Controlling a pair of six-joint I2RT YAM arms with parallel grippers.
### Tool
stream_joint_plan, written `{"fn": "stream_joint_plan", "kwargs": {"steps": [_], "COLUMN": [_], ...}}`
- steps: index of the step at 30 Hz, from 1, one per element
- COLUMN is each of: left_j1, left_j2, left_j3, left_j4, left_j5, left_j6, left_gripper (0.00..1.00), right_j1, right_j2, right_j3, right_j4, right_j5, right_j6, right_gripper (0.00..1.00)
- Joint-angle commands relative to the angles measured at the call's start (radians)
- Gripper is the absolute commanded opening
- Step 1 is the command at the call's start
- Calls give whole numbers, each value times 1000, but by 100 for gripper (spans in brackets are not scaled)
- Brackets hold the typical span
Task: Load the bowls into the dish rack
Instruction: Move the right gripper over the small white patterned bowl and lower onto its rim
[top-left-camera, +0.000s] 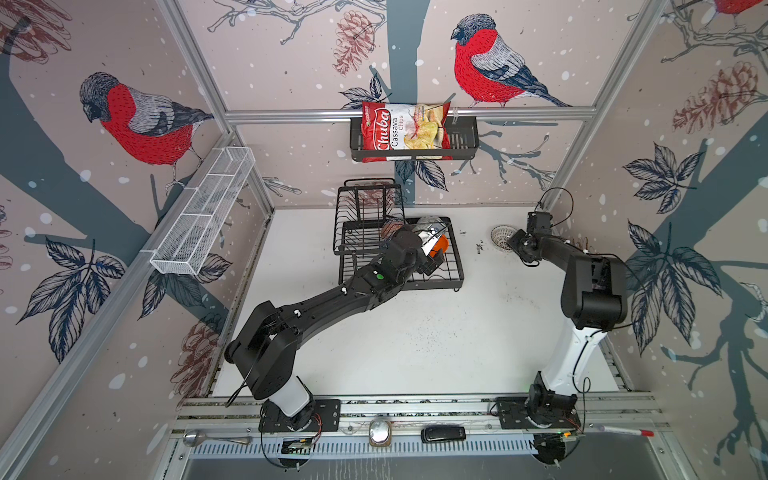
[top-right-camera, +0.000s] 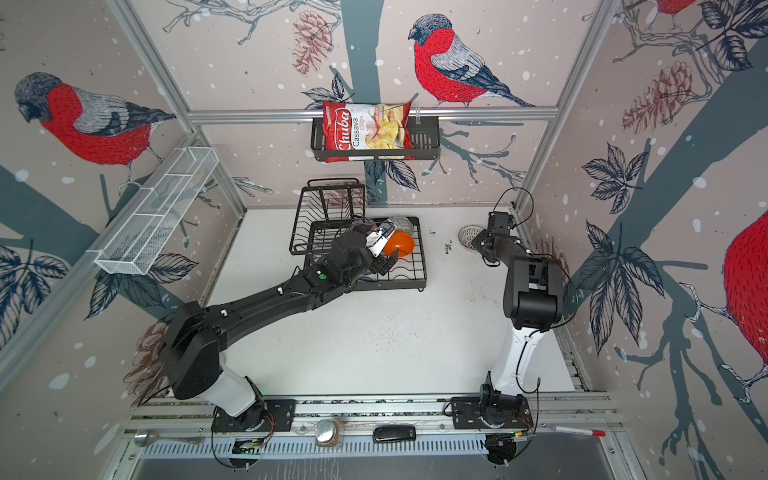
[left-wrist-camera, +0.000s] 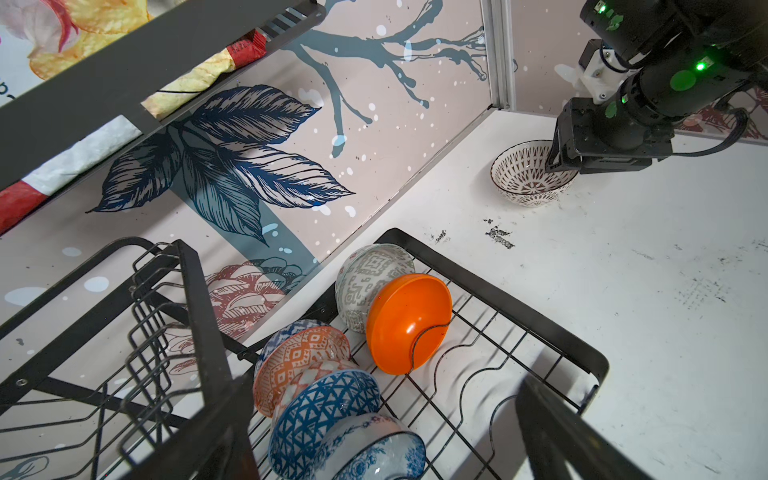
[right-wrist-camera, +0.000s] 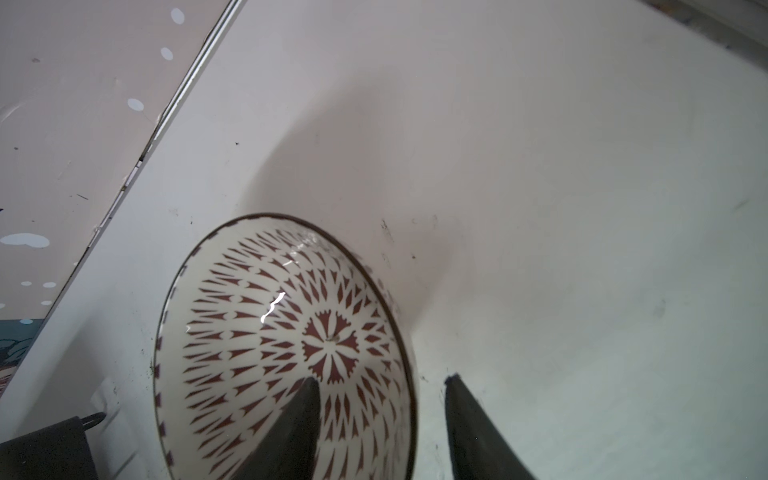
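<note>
The black wire dish rack (top-left-camera: 457, 266) (top-right-camera: 422, 266) (left-wrist-camera: 519, 299) stands at the back middle of the table. Seven bowls stand on edge in it: blue-patterned, orange-white (left-wrist-camera: 299, 357), red-white, blue triangle (left-wrist-camera: 324, 415), blue-white floral (left-wrist-camera: 374, 453), grey-white (left-wrist-camera: 365, 278) and plain orange (left-wrist-camera: 407, 320) (top-right-camera: 399, 243). My left gripper (left-wrist-camera: 374, 390) (top-left-camera: 432, 249) hovers open over them, holding nothing. The white lattice bowl (right-wrist-camera: 266, 332) (left-wrist-camera: 528, 174) (top-left-camera: 500, 237) sits upright on the table at the back right. My right gripper (right-wrist-camera: 380, 382) straddles its rim, one finger inside, one outside with a gap left.
A black slatted basket with a chips bag (top-left-camera: 415, 137) hangs on the back wall above the rack. A white mesh shelf (top-left-camera: 203, 216) runs along the left wall. The rack's raised upper tier (top-left-camera: 370, 208) stands at its back left. The back right corner walls stand close to the lattice bowl.
</note>
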Motion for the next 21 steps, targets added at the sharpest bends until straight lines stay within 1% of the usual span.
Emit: {"fn": "stream_joint_plan", "kwargs": {"steps": [1, 7, 10, 15, 21], "left_j1": [-4, -4, -3, -4, -4], "left_j2": [6, 1, 2, -5, -33], "left_j3": [3, -2, -6, -12, -67], "left_j4": [-38, -32, -25, -17, 72], "left_j5": [13, 17, 21, 19, 0], "left_j6": [-15, -15, -14, -11, -15], "left_gripper": [98, 98, 98, 98, 98], "right_j1": [1, 3, 7, 10, 32], "right_j2": [8, -11, -37, -85, -191], "right_j3": [8, -18, -45, -91, -193], "right_j4": [-10, -11, -3, 7, 47], "right_j5": [-8, 1, 7, -8, -29], "right_j6": [-21, -31, -36, -37, -38], "right_gripper": [41, 22, 16, 11, 8]}}
